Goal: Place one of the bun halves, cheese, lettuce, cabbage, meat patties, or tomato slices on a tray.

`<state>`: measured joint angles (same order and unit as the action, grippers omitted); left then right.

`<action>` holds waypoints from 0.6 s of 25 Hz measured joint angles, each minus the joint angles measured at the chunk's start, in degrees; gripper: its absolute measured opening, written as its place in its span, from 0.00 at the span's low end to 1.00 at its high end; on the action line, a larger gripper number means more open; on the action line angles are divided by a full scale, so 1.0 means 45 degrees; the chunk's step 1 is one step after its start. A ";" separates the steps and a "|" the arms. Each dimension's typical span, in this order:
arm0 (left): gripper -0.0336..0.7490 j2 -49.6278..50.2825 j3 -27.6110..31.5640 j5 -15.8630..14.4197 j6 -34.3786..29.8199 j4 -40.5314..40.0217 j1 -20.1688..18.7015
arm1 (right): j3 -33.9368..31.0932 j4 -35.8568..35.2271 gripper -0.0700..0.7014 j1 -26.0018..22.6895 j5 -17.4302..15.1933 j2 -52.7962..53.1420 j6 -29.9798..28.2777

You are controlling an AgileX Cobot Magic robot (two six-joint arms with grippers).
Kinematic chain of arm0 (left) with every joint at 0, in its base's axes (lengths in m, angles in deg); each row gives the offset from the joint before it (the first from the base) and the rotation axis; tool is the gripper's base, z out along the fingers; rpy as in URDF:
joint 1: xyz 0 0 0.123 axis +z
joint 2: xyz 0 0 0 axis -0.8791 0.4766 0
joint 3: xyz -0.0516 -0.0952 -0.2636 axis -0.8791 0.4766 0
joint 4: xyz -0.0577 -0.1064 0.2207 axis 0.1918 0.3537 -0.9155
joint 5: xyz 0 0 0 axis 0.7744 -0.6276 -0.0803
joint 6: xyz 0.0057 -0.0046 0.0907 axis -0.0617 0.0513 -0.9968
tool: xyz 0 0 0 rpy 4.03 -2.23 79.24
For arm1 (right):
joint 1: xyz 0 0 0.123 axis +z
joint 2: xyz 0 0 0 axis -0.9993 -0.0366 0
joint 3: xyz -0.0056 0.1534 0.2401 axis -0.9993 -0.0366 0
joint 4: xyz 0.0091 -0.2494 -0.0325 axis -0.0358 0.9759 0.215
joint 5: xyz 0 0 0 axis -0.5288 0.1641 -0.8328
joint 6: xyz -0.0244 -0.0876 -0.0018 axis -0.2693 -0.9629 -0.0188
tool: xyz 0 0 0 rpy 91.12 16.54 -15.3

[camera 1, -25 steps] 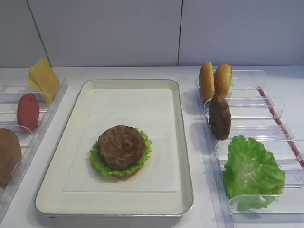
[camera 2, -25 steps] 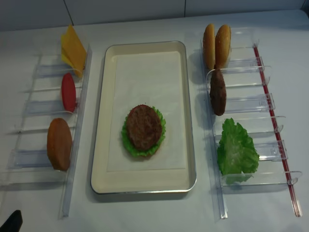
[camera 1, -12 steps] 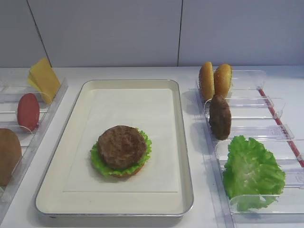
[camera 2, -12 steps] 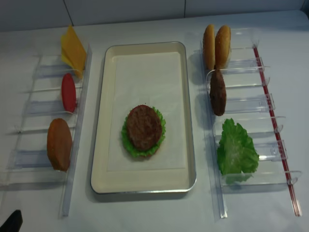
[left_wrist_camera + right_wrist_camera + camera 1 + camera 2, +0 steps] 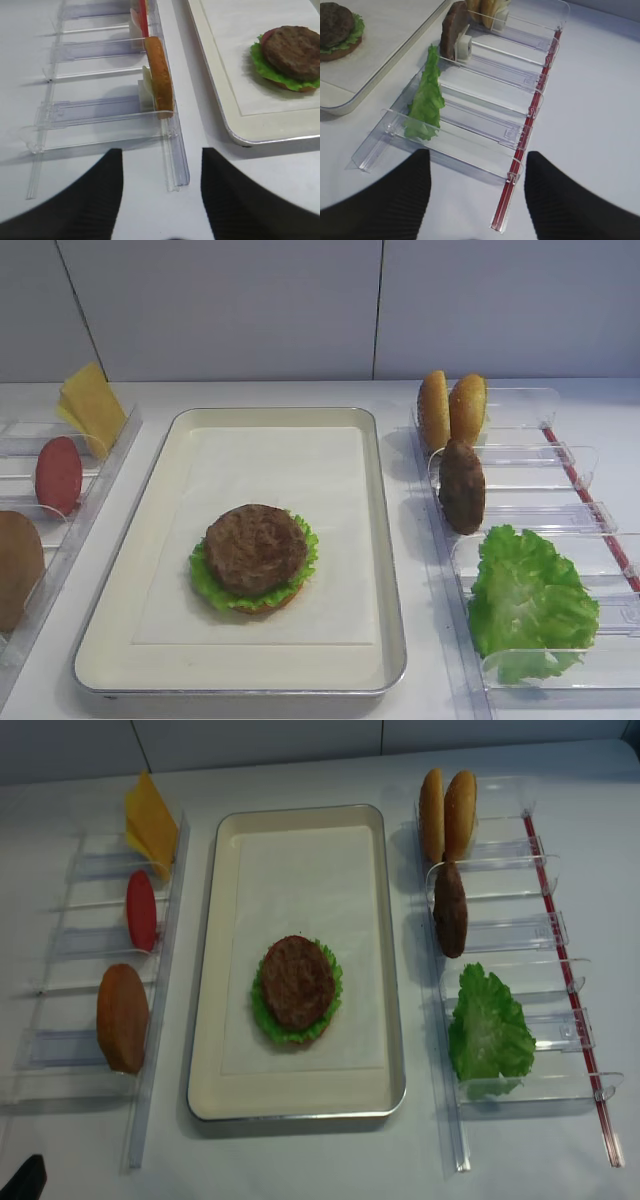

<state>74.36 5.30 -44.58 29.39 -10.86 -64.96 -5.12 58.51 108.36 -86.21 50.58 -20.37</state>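
- Centrally, the tray (image 5: pixel 297 850) lies lengthwise on the white table (image 5: pixel 300 1160), paper lining bare over its 12 o'clock half.
- Toward 6 o'clock on the lining: a stack, with a meat patty (image 5: pixel 297 982) on top, a lettuce leaf (image 5: pixel 330 1010) frilling out beneath it, and an orange bun half (image 5: pixel 262 606) just showing at the bottom edge.
- Left clear rack (image 5: pixel 60 942), at 9 o'clock of the tray: cheese slices (image 5: pixel 150 818) at its far end, a tomato slice (image 5: pixel 141 910) upright in the middle, a bun half (image 5: pixel 122 1017) upright in the near slot.
- Right clear rack (image 5: pixel 520 935), at 3 o'clock of the tray: two bun halves (image 5: pixel 446 814) standing face to face at the far end, a spare patty (image 5: pixel 450 908) on edge next, a loose lettuce leaf (image 5: pixel 487 1032) propped in the near slots; a red strip runs along its outer rail.
- Right gripper (image 5: pixel 477 197): fingers spread wide, nothing between them, hanging above bare table just at 6 o'clock of the right rack.
- Left gripper (image 5: pixel 161 200): fingers likewise spread and empty, over the table near the near end of the left rack.
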 joint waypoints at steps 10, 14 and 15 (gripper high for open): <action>0.49 0.0000 0.0000 0.0000 0.0000 0.0000 0.0000 | 0.0000 0.0000 0.63 -0.2367 0.0000 0.0000 0.0000; 0.49 0.0000 0.0000 0.0000 0.0000 0.0000 0.0000 | 0.0000 0.0000 0.61 -0.2619 0.0000 0.0000 0.0000; 0.49 0.0000 0.0000 0.0000 0.0000 0.0000 0.0000 | 0.0000 0.0000 0.61 -0.2650 0.0000 0.0000 0.0000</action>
<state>74.36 5.30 -44.58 29.39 -10.86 -64.96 -5.12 58.51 96.43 -86.21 50.58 -20.37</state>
